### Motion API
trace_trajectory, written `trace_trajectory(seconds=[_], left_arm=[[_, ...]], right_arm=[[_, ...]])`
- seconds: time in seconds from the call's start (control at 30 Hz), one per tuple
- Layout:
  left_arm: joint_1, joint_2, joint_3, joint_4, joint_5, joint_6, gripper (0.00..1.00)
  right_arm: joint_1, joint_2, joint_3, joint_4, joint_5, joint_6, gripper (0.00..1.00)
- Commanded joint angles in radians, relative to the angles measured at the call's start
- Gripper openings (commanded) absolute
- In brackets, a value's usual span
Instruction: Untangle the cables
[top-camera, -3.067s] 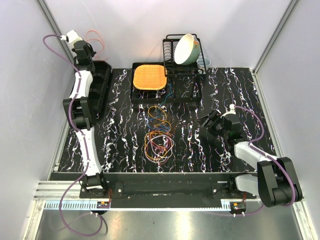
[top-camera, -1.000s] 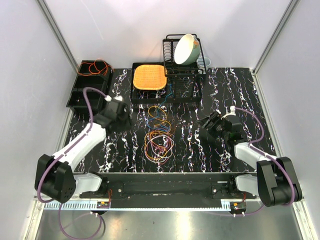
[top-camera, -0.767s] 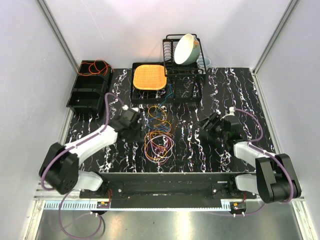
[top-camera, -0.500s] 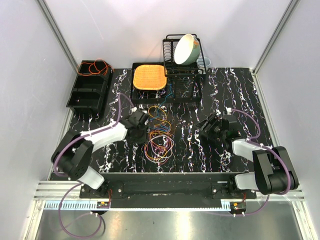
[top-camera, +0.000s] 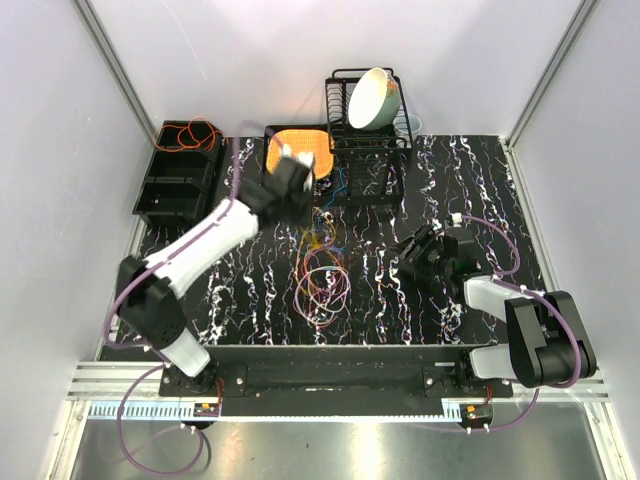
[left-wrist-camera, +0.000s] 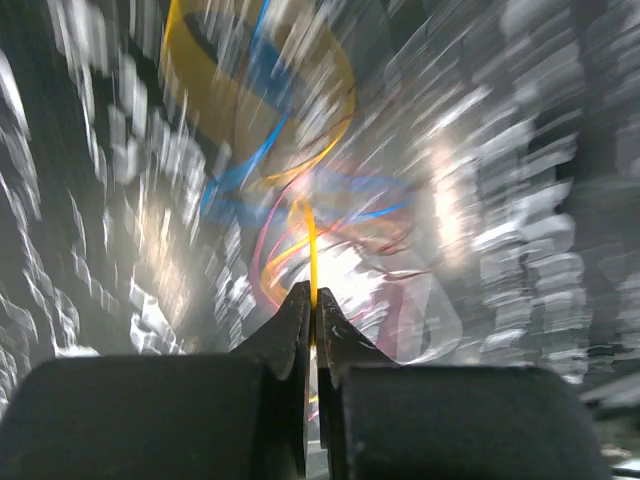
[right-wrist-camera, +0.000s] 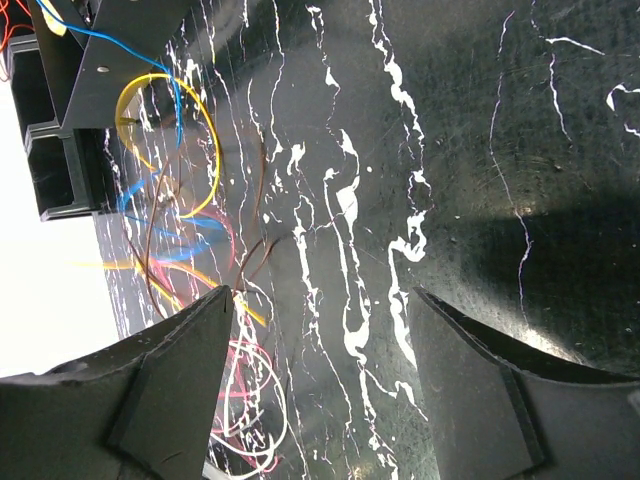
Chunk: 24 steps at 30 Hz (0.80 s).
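Top external: black marbled table (top-camera: 470, 190), pale walls (top-camera: 250, 60); left gripper (left-wrist-camera: 312, 295) pinching yellow cable (left-wrist-camera: 311, 245), right gripper (right-wrist-camera: 320, 296) apart.

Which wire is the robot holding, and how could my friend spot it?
Look at the black marbled table, then at the left arm's end effector by the orange mat. The yellow cable runs straight into its shut tips. It is the only wire clamped there; the other loops, blue, red and orange, are not gripped.
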Motion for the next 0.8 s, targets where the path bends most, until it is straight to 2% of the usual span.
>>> trace_trajectory(seconds=[0.0,0.07,0.2,0.27,0.37,0.47,0.63,0.77], left_arm=[[-0.049,-0.181,0.392,-0.094,0.054,0.109,0.00],[-0.063,-0.210,0.523,-0.117,0.146,0.124,0.00],[-0.071,-0.278,0.510,-0.116,0.210,0.146,0.00],[-0.071,-0.304,0.409,-0.116,0.205,0.159,0.00],[-0.071,-0.355,0.238,-0.102,0.223,0.169,0.00],[-0.071,-0.405,0.096,-0.064,0.309,0.173,0.00],[-0.071,-0.441,-0.021,-0.030,0.332,0.176,0.00],[-0.071,-0.421,-0.098,0.027,0.323,0.160,0.00]], right_arm=[[-0.005,0.006,0.033,0.039,-0.018,-0.009,0.77],[-0.004,0.008,0.035,0.041,-0.033,-0.012,0.77],[-0.005,-0.030,0.032,0.110,-0.168,-0.057,0.77],[-0.004,-0.099,0.058,0.102,-0.293,-0.092,0.78],[-0.004,-0.226,0.127,0.043,-0.387,-0.078,0.78],[-0.005,-0.316,0.197,0.067,-0.499,-0.042,0.80],[0.008,-0.315,0.328,0.032,-0.656,-0.035,0.79],[0.057,-0.278,0.375,-0.034,-0.627,-0.057,0.79]])
